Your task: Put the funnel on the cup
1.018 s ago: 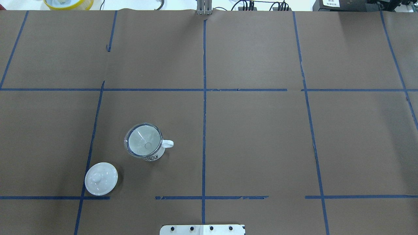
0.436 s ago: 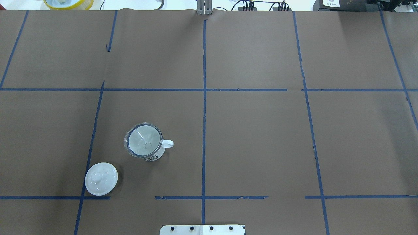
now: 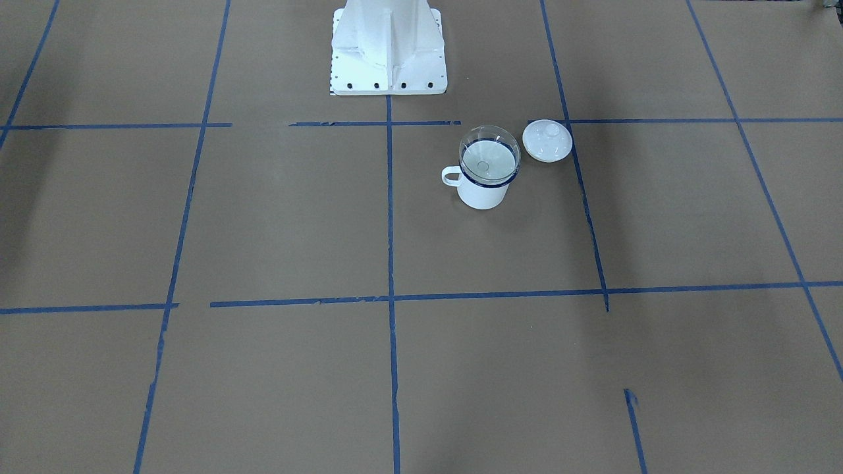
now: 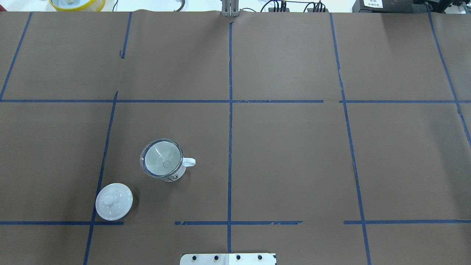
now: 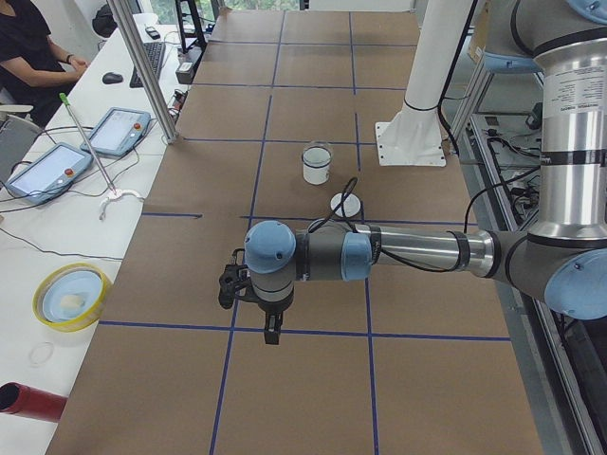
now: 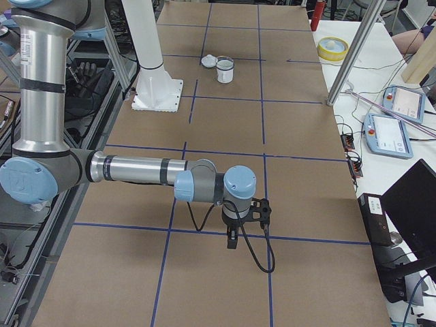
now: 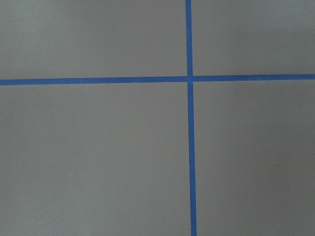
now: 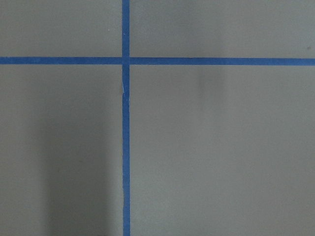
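On the worktop (image 4: 294, 154) nothing had shifted: your funnel (image 3: 489, 158) stayed on the cup (image 3: 484, 195) near the robot-side edge, task seemingly done; you couldn't say whether the left gripper (image 5: 270, 328) or right gripper (image 6: 232, 240) had its fingers spread or closed.

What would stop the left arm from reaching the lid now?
Likely yes, it can reach; nothing does. The lid lies apart from the cup with nothing above it, and the left arm hangs on that side.
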`<state>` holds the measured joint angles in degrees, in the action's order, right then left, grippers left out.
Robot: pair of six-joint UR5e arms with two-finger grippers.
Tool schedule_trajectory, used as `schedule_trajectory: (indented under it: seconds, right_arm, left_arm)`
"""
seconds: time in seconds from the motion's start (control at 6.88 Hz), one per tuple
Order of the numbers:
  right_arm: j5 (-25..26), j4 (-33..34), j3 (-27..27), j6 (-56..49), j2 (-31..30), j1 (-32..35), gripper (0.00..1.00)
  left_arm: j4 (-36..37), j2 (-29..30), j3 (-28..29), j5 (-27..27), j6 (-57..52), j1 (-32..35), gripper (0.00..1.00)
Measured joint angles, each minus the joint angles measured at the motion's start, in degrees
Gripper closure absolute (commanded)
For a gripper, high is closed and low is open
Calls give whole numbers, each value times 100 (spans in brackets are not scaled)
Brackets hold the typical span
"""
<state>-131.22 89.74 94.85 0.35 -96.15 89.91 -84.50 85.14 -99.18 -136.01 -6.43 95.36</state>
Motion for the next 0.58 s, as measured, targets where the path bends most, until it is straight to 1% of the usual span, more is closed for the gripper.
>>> schedule_trajectory:
  seconds: [0.29,0.58]
  right_arm:
    - [0,0,3,0,2,0,0]
    - [0,0,2,0,2,0,0]
  left_arm:
    - [5,-6,-9,224,-34,0,0]
    - [6,-6,33,267,-40,0,0]
